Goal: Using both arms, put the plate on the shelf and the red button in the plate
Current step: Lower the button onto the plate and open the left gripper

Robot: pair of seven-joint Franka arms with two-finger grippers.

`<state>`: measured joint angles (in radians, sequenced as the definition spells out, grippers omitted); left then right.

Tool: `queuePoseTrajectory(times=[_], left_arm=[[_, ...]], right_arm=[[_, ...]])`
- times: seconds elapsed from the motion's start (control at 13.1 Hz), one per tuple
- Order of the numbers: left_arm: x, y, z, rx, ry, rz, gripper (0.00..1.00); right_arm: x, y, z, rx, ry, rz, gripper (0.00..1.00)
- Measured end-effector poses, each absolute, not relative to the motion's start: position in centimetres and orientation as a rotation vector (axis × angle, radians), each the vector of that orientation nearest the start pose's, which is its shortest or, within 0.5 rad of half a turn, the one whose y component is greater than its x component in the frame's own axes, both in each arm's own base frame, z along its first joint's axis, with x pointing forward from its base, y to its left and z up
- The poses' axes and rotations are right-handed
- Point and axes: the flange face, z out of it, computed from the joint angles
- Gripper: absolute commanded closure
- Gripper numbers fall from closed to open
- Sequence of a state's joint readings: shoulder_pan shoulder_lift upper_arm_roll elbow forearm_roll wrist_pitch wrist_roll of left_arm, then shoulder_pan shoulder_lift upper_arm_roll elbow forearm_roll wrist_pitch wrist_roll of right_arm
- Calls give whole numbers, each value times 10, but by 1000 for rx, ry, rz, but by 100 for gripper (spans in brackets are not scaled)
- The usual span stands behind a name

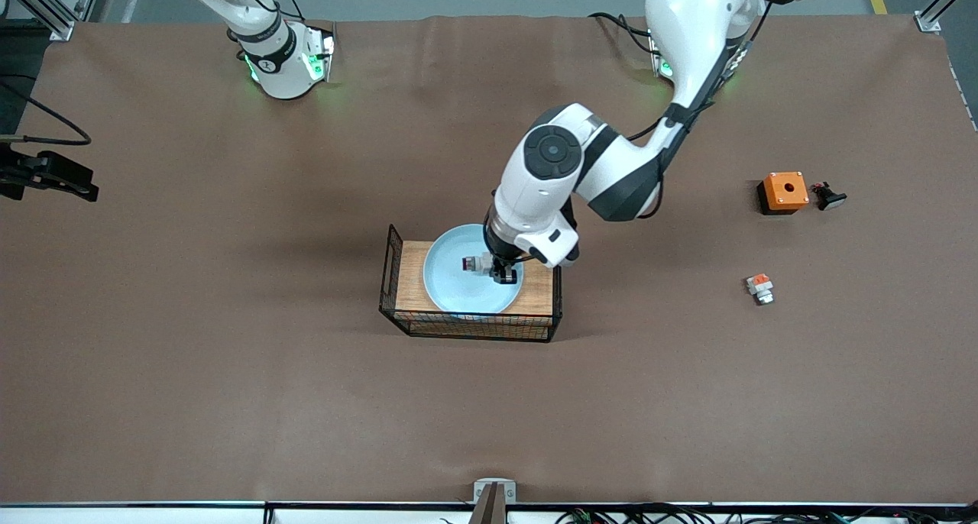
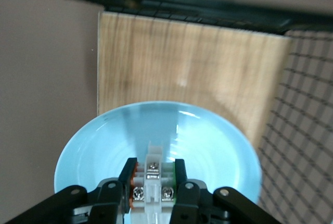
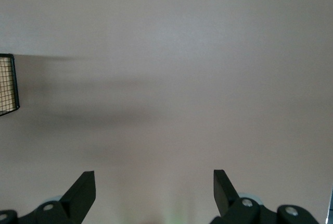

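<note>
the left gripper is clamping the red button just over the plate, which is sitting in the wire basket. it should be lowering gently before letting go. the right gripper is waiting with fingers spread over bare table.

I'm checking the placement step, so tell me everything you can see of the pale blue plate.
The plate is round, shallow and pale blue with a raised rim and a glossy, smooth-looking surface. It lies flat on the wooden board inside the black wire basket, its rim overhanging the board's edge in the left wrist view. It looks whole and clean. Over its middle the left gripper is shut on the red button; whether that part touches the plate cannot be told.
</note>
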<state>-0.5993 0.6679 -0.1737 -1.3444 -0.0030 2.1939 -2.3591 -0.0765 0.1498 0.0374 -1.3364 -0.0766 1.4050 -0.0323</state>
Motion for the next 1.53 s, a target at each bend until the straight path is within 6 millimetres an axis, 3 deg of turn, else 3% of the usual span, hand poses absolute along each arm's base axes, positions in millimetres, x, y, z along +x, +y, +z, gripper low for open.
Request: queuePoseTrajectory(times=[0.31,0.38,0.46,0.61,0.69,0.92,1.07,1.3,1.53], left_arm=[[558,-502,344,2023,2162,-149,86],[559,-501,343,2021,2163,-148,84],[559,-502,343,2017,2159,-146,76],[559,-504,345,2011,2143,-145,36],[559,-505,346,2018,2129,-143,0],[563,-506,355,2041,2064,-131,0],[568,-505,372,2020,2040,-120,0],[573,-497,421,1965,2000,-96,0],[588,-465,474,1920,1962,-51,0]], right_arm=[[582,-35,636,-3199,30,128,0],[582,-35,637,-3200,29,121,0],[581,-34,642,-3201,27,106,0],[579,-33,649,-3202,25,84,0],[578,-33,650,-3200,25,90,0],[573,-28,646,-3190,13,155,0],[571,-24,644,-3186,2,189,0],[569,-23,635,-3180,-1,250,0],[571,-22,634,-3180,-4,224,0]])
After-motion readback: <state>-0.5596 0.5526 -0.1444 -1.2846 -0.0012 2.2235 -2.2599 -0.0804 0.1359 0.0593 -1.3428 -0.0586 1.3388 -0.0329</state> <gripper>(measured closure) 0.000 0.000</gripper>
